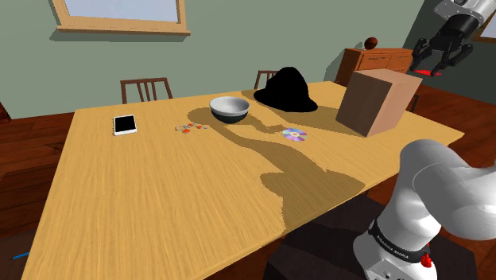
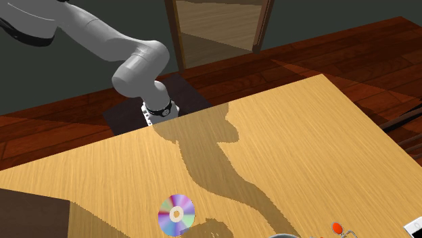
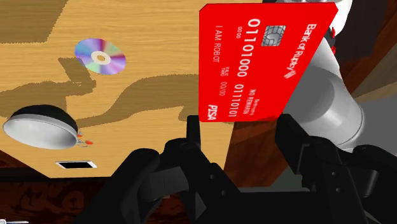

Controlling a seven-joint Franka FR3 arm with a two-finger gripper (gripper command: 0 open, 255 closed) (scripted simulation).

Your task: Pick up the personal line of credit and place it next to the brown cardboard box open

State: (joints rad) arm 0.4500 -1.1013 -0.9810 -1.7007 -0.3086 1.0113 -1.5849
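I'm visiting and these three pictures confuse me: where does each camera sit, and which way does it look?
Shoulder view: beside the stand, looking down over the table to the brown box; arm at lower right, gripper at upper right.
Second exterior view: across the table, facing back at the arm and stand.
Wrist view: on the wrist, looking down at the table past the gripper shut on a red card.
All three share the shiny disc.

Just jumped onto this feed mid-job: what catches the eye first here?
A bright red bank card, clasped by the black gripper up off the table, grabs attention first. In the shoulder view a brown box sits toward that view's right, with a black hat to its left and a rainbow disc nearer the camera.
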